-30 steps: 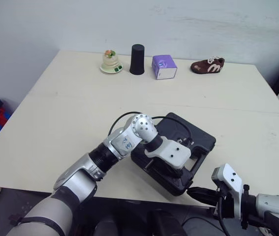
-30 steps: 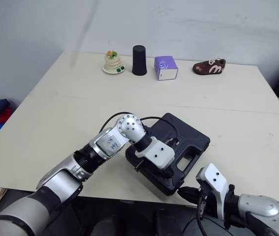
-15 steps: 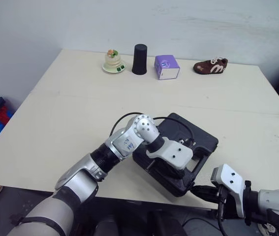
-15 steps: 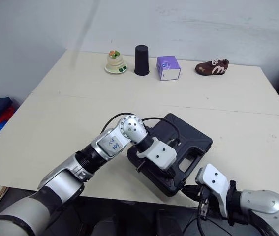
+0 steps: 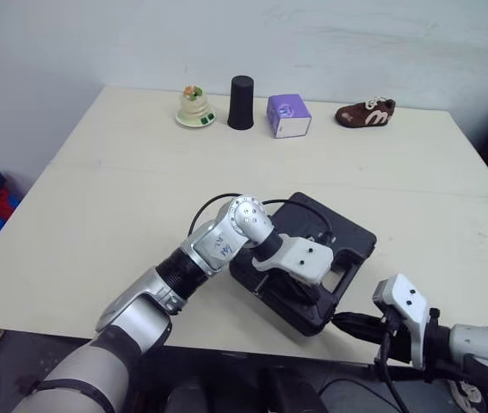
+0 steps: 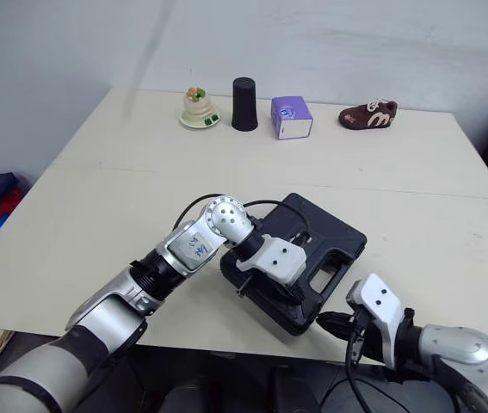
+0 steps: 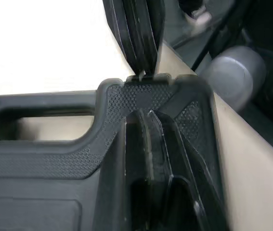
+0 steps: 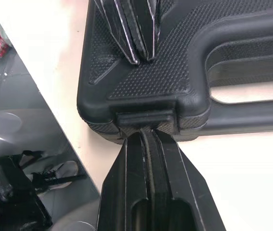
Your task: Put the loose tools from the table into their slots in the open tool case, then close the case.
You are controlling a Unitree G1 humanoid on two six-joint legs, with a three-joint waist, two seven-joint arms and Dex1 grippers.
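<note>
The black tool case point(image 5: 347, 237) lies shut, lid down, near the table's front edge, with no loose tools in sight. My left gripper point(image 5: 308, 294) is shut, its fingertips pressing down on the lid's front corner point(image 7: 146, 113) beside the handle point(image 8: 252, 62). My right gripper point(image 5: 345, 323) is also shut. It points at the case's front side from just off the table edge, tips against the latch point(image 8: 146, 118). The two grippers' tips nearly meet over that corner.
Along the table's far edge stand a small figurine on a saucer point(image 5: 194, 107), a black cup point(image 5: 241, 90), a purple box point(image 5: 287, 116) and a brown shoe point(image 5: 364, 113). The case sits close to the table's front edge point(image 5: 226, 323).
The right gripper has shifted slightly at the case's front corner. The left gripper stays on the lid, shifted slightly. The camera moved a little.
</note>
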